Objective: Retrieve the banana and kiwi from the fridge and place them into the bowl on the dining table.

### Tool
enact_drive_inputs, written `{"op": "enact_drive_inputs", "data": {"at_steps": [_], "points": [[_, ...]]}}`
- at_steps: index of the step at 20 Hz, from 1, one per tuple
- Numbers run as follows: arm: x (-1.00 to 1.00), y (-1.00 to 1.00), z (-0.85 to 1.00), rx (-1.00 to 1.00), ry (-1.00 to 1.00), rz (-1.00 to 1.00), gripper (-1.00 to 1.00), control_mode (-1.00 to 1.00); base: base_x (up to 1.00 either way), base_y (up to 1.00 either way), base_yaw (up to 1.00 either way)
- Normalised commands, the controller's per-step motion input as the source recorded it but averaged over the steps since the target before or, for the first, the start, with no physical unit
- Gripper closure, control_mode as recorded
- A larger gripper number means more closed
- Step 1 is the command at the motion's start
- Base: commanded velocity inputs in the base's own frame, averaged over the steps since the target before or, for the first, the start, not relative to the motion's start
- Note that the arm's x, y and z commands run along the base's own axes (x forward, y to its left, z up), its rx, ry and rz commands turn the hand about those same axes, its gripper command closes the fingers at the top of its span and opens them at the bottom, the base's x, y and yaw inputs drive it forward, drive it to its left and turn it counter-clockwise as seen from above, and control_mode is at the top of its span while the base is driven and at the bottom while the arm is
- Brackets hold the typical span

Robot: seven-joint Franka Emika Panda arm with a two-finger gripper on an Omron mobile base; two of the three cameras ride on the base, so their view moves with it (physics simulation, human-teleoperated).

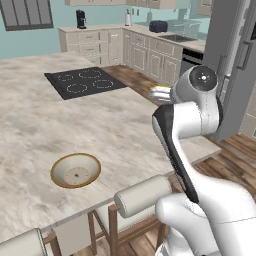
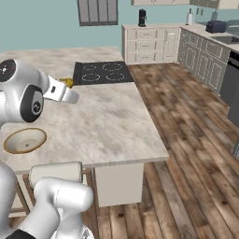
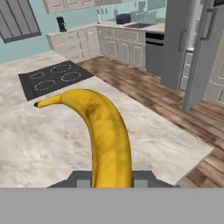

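Observation:
My gripper (image 3: 111, 179) is shut on the banana (image 3: 105, 140), a curved yellow fruit that rises from between the fingers with its dark tip pointing left. It hangs above the marble dining table (image 3: 39, 144), short of the cooktop (image 3: 50, 78). From the left base view the banana (image 1: 159, 92) peeks out beyond the wrist over the table's right part. The bowl (image 1: 76, 170), tan-rimmed and empty, sits near the table's front edge, left of the arm; it is also in the right base view, bowl (image 2: 24, 141). The grey fridge (image 3: 175, 43) stands far right with a door ajar. The kiwi is out of view.
Cushioned wooden chairs (image 1: 142, 195) are tucked under the table's near edge. The black cooktop (image 1: 85, 81) lies at the table's far side. Cream cabinets (image 1: 145, 52) line the back wall. Wooden floor (image 2: 186, 130) runs to the right of the table.

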Motion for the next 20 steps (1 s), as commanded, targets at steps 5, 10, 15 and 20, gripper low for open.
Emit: {"op": "enact_drive_inputs", "data": {"at_steps": [5, 10, 15, 20], "points": [[-0.01, 0.87, -0.08, -0.03, 0.00, -0.01, 1.00, -1.00, 0.00, 0.00, 0.00], [-0.06, 0.91, -0.04, -0.01, 0.01, 0.00, 1.00, -1.00, 0.00, 0.00, 0.00], [-0.09, 0.76, -0.08, 0.01, 0.10, 0.00, 1.00, -1.00, 0.00, 0.00, 0.00], [-0.16, 0.64, -0.14, 0.09, 0.23, 0.00, 1.00, -1.00, 0.00, 0.00, 0.00]]}}
